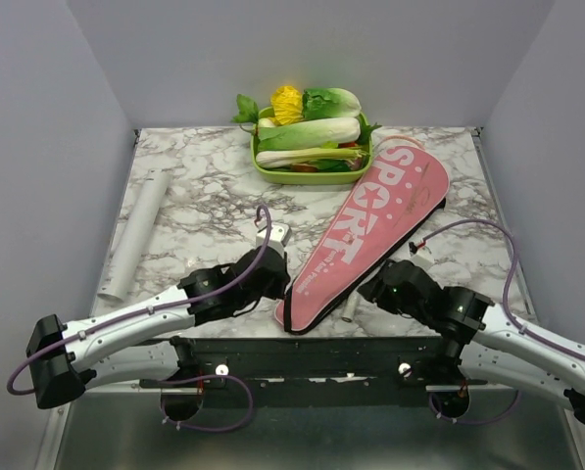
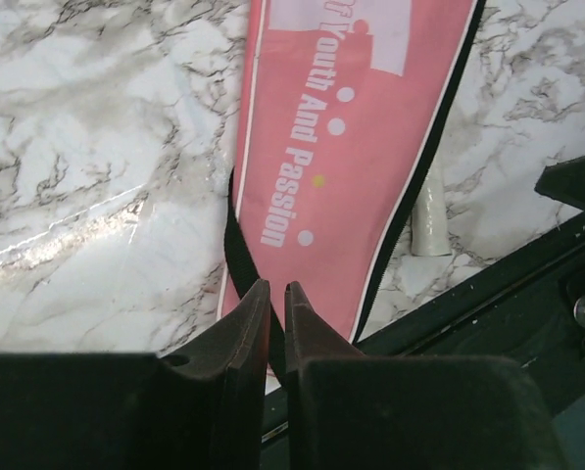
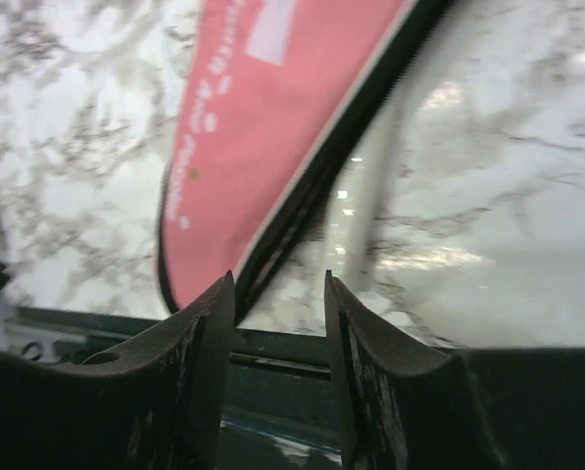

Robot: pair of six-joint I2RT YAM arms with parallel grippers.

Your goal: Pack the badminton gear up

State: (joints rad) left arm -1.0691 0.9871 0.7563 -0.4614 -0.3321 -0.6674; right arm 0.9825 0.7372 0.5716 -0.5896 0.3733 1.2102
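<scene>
1. Left gripper (image 2: 276, 292): fingers nearly pressed together, empty, near the narrow end of the pink cover bag (image 1: 370, 220).
2. Right gripper (image 3: 277, 284): fingers spread, empty, just beside that end.
3. The overhead view alone shows the bag lying diagonally and the white tube (image 1: 135, 235) far left.
4. The left wrist view shows a small pale tube beside the bag.

Looks like a robotics lab cell tbh: plain grey walls (image 1: 37, 147) box in a marble-print desk (image 1: 204, 211), with a cabled left arm (image 1: 125, 321) and right arm (image 1: 512, 338) bolted to its black rail (image 1: 312, 352).
</scene>
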